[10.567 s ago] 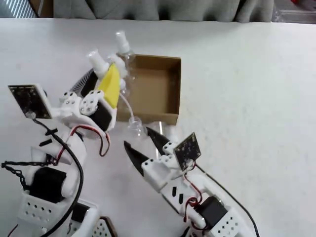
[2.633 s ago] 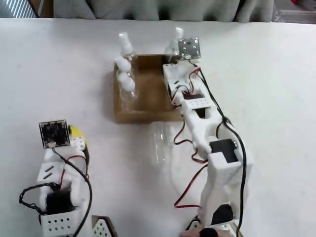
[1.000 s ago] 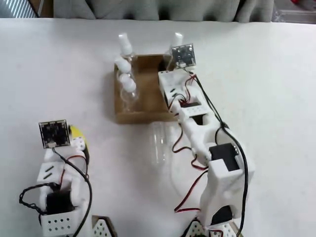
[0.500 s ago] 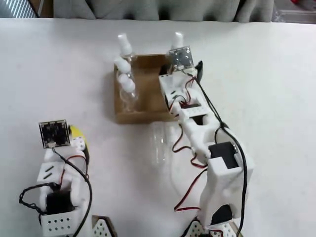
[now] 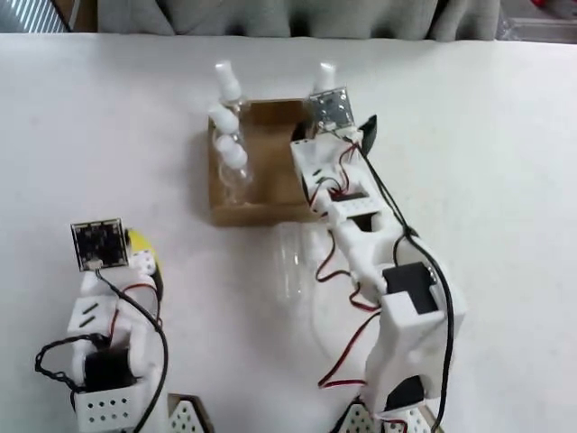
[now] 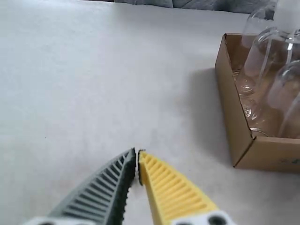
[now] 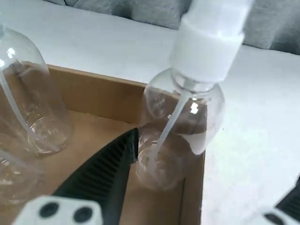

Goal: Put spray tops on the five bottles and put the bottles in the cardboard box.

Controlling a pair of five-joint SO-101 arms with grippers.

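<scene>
1. bottle (image 5: 289,257), the last one outside the box: it lies on its side on the table (image 5: 469,180), just beside the near wall of the cardboard box (image 5: 257,215), at the box's 6 o'clock in the high view. it looks uncapped.
2. its long axis runs 12 to 6 o'clock, with one end pointing at the box.
3. your right gripper (image 7: 211,161) hangs over the box's far right corner. its jaws are spread wide on either side of the capped bottle (image 7: 180,126) standing there, and they clamp nothing. the lying bottle is at its 7 o'clock, close beside the right arm (image 5: 361,234).
4. your left gripper (image 6: 137,158) is closed tip to tip and empty, low over bare table. the lying bottle is at its 3 o'clock, well apart and side-on to it.
5. judgement: your right gripper is nearer but would have to fold back toward its own base. the left would meet the bottle across its axis, which is the cleaner pinch.
</scene>
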